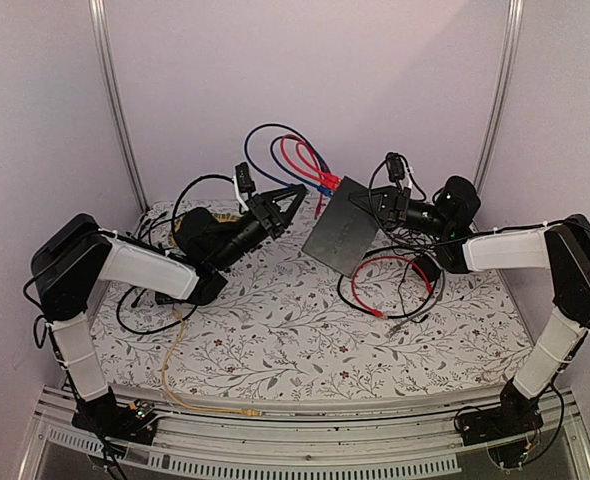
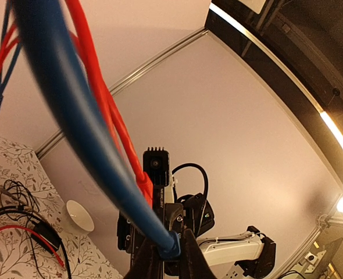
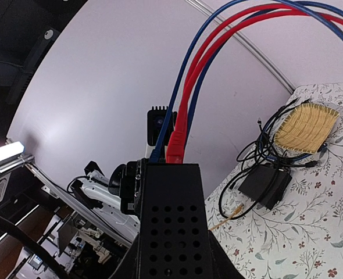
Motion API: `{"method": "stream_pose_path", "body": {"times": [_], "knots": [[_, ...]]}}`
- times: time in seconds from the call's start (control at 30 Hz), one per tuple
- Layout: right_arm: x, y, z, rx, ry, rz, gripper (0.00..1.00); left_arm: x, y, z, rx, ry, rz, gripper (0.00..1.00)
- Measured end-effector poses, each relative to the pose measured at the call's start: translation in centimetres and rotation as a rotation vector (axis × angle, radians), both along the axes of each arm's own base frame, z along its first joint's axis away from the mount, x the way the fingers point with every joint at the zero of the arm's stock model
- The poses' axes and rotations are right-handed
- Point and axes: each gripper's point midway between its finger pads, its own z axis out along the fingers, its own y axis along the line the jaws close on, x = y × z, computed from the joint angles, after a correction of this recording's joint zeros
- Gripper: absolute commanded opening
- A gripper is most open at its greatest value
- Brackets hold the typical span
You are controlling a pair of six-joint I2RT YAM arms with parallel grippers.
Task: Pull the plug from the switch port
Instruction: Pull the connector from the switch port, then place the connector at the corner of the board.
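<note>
A: Right, left gripper [image 2: 170,258] is pinched shut on the blue plug [image 2: 168,245], and right gripper [image 1: 377,203] clamps the black switch [image 3: 171,215].
B: Plug looks clear of the switch port [image 3: 158,158] on the far edge, 2 red plugs still in the switch. Extraction's done, I'd say: next, the left gripper carries it away.
A: Writing?
B: None I can read.

A floral tablecloth [image 1: 275,340] carries a red cable [image 1: 390,259], woven mat [image 3: 307,128], perhaps adapter [image 3: 264,185].

- My right claw [image 1: 380,205] grips the switch [image 1: 343,232], a flat matte-black box, tilted at the table's 1 o'clock, its port edge [image 3: 171,164] facing 10 o'clock.
- My left claw [image 1: 293,196] pinches the blue plug [image 2: 169,246] near that edge.
</note>
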Motion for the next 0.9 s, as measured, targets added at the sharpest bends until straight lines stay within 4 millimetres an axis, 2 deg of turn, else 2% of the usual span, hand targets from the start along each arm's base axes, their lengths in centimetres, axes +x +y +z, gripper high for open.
{"method": "stream_pose_path", "body": {"times": [0.47, 0.67, 0.77, 0.9], "knots": [[0.3, -0.3, 0.0, 0.002, 0.001, -0.014, 0.01, 0.1, 0.3, 0.1, -0.005, -0.007, 0.005, 0.06], [0.3, -1.1, 0.8, 0.000, -0.005, -0.032, 0.01, 1.0, 2.0, -0.6, 0.020, 0.016, 0.038, 0.06], [0.2, -1.5, 1.3, 0.001, -0.023, -0.041, 0.01, 1.8, 2.9, -0.1, 0.022, 0.009, 0.058, 0.06], [0.2, -1.5, 1.2, -0.007, -0.023, -0.044, 0.01, 3.0, 3.6, 1.7, 0.002, -0.021, 0.060, 0.05]]}}
